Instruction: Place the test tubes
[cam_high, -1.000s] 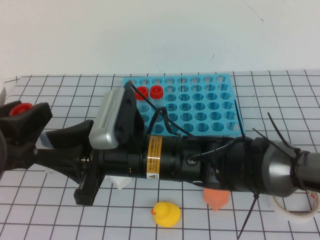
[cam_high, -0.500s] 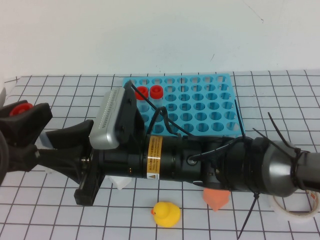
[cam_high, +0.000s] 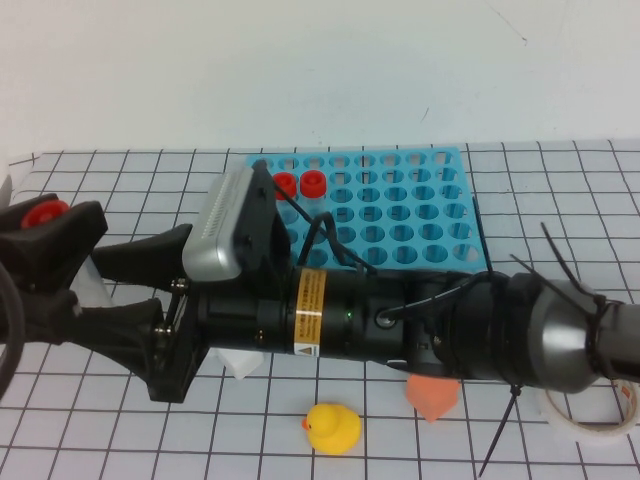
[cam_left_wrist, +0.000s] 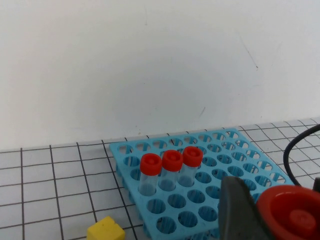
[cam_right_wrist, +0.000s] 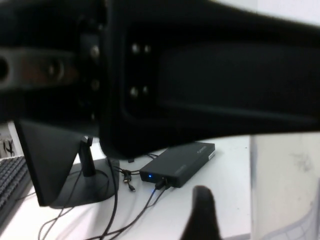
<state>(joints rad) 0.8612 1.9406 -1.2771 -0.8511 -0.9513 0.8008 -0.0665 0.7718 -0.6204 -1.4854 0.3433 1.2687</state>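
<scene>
The left pincer (cam_high: 50, 238), at nine o'clock on the bench (cam_high: 560, 185), is clamping the red-capped test tube (cam_high: 44, 213) upright, the right pincer (cam_high: 95, 290) is gaping wide beside it, and the blue rack (cam_high: 400, 210) is waiting toward two o'clock.

The clearest printed thing is a sticker (cam_high: 310, 312) wrapped round the black tube of the right arm (cam_high: 400, 325). In the high view it sits at about 7 o'clock from the blue rack (cam_high: 425, 212) and at 12 o'clock from the yellow duck (cam_high: 332, 428). Its upper part is orange-yellow with several lines of black print, too small to read. Its lower part is white and bears a black warning triangle. No word, brand or number can be made out in any view.
</scene>
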